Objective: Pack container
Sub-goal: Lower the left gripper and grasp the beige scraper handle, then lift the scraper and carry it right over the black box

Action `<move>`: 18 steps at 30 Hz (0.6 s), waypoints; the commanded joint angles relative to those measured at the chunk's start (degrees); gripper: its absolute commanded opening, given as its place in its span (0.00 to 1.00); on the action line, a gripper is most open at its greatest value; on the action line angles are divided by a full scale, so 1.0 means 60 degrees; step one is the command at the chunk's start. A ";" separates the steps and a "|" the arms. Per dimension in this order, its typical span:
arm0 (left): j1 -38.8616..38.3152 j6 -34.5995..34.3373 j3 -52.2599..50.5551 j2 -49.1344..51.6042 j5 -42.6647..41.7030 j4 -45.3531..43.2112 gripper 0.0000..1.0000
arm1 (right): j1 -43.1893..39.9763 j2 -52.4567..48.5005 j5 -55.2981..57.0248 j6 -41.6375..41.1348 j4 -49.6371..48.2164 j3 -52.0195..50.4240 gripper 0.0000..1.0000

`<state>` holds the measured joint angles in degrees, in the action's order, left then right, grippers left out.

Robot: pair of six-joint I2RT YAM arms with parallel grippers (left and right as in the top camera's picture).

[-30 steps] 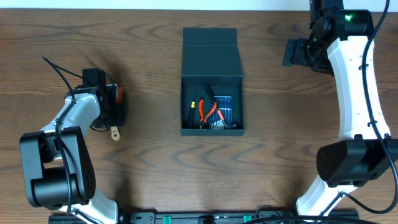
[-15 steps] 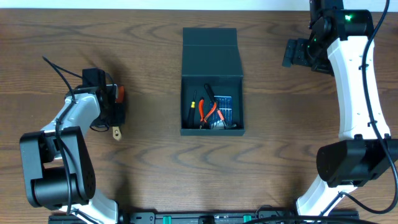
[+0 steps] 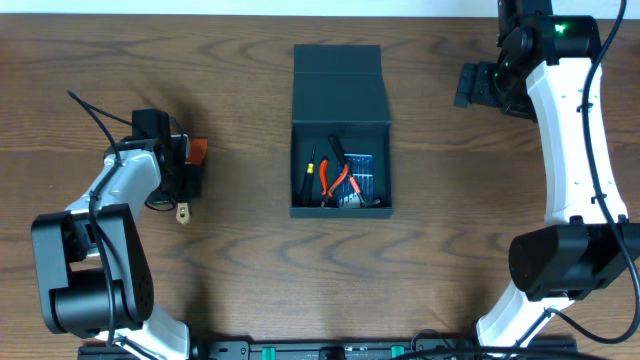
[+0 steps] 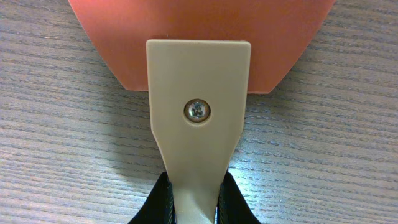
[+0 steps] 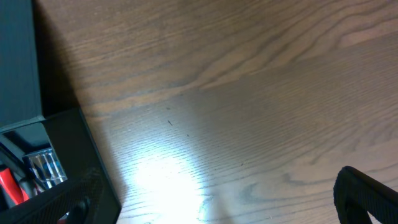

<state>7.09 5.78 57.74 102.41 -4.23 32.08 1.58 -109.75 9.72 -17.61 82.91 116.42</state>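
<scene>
The container, a dark teal box with its lid folded back, lies open at mid-table and also shows in the right wrist view. My left gripper stands at the left, shut on the beige handle of a scraper. The scraper's orange blade lies flat on the wood, and a black finger presses on each side of the handle. Up at the far right my right gripper hangs open and holds nothing, with one finger in view.
Inside the box lie orange-handled pliers, a small blue case and a dark screwdriver. The scraper's handle end sticks out below my left gripper. Brown wood table surrounds everything.
My left jaws have closed onto the scraper's handle, and more of the orange blade now shows beside the gripper. The right arm has not moved.
</scene>
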 commanded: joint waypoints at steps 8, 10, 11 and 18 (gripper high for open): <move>0.0055 -0.0441 0.0062 -0.0918 0.0022 -0.0015 0.06 | -0.0011 0.0066 0.0095 -0.0135 0.0015 0.0168 0.99; 0.0055 -0.0441 0.0062 -0.1290 0.0022 -0.0011 0.06 | -0.0011 0.0066 0.0095 -0.0131 0.0015 0.0168 0.99; 0.0055 -0.0444 0.0062 -0.1526 0.0022 -0.0011 0.06 | -0.0011 0.0066 0.0095 -0.0135 0.0015 0.0168 0.99; 0.0036 -0.0441 0.0062 -0.2954 0.0022 0.0036 0.06 | -0.0007 0.0066 0.0095 -0.0135 0.0015 0.0168 0.99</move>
<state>7.07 4.03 57.71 88.03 -4.32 32.16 1.58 -109.75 9.72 -17.61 82.91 116.42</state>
